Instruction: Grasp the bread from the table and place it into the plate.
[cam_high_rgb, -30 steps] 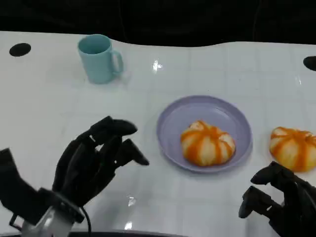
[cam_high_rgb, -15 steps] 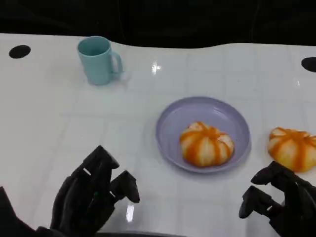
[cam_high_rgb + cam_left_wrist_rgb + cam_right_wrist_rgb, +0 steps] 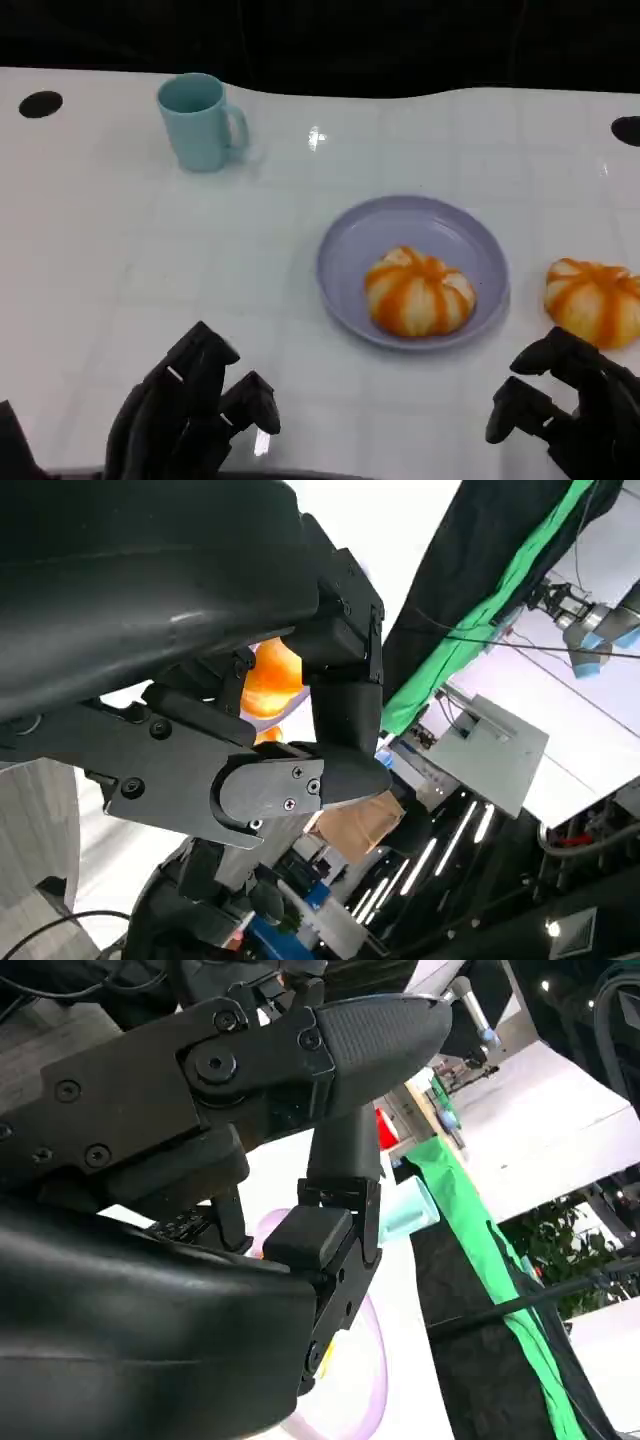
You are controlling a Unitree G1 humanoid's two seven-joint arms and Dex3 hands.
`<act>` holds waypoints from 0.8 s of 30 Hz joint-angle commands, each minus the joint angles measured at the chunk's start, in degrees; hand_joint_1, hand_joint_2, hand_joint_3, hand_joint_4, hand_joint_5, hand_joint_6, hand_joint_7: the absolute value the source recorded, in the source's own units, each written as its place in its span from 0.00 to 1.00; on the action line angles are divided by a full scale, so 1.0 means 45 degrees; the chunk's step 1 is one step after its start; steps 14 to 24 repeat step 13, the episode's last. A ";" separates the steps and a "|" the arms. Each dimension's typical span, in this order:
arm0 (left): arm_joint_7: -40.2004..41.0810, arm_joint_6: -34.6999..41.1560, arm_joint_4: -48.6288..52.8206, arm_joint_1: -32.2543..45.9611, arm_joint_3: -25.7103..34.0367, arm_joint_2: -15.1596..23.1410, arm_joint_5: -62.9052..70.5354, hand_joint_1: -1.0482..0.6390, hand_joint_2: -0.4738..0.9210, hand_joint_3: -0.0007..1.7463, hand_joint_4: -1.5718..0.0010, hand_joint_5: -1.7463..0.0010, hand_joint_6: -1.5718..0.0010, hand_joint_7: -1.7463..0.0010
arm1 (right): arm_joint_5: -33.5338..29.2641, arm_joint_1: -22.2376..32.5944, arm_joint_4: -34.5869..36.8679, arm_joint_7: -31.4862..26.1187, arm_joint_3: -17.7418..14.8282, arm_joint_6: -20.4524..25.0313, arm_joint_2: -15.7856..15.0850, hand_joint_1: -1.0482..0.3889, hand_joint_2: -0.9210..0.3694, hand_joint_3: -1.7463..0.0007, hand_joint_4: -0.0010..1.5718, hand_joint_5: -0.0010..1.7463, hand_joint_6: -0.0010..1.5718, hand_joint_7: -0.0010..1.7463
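Left hand (image 3: 190, 420): low at the near edge of the surface (image 3: 120, 260), well to the left of the plate; fingers apart, holding nothing.
Mug (image 3: 200, 120): pale blue, upright, far and to the left of the plate, handle turned toward the plate's side.
Plate (image 3: 345, 245): lilac, round, lying flat near the middle of the surface.
Bread (image 3: 419, 291): one orange-striped bun sits inside the plate, toward its near right part.
Second bun (image 3: 594, 301): same look, on the bare surface just right of the plate, not touching its rim.
Right hand (image 3: 565, 405): nearer than the plate and to its right, just on the near side of the second bun, apart from it; fingers bent and spread, gripping nothing.
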 commanded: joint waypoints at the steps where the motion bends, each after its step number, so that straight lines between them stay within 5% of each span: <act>1: 0.0121 -0.0406 0.0161 -0.0019 0.0082 0.0083 0.0309 0.30 1.00 0.25 0.50 0.00 0.64 0.00 | -0.0013 -0.0033 0.0133 0.0165 -0.0164 -0.0199 -0.0218 0.37 0.00 0.87 0.47 0.88 0.50 0.62; 24: 0.0135 -0.0610 0.0565 -0.0345 0.0165 -0.0026 0.0342 0.30 1.00 0.23 0.50 0.00 0.64 0.00 | -0.0020 -0.0285 0.0615 0.0268 -0.0260 -0.0377 -0.0295 0.36 0.00 0.88 0.47 0.88 0.50 0.61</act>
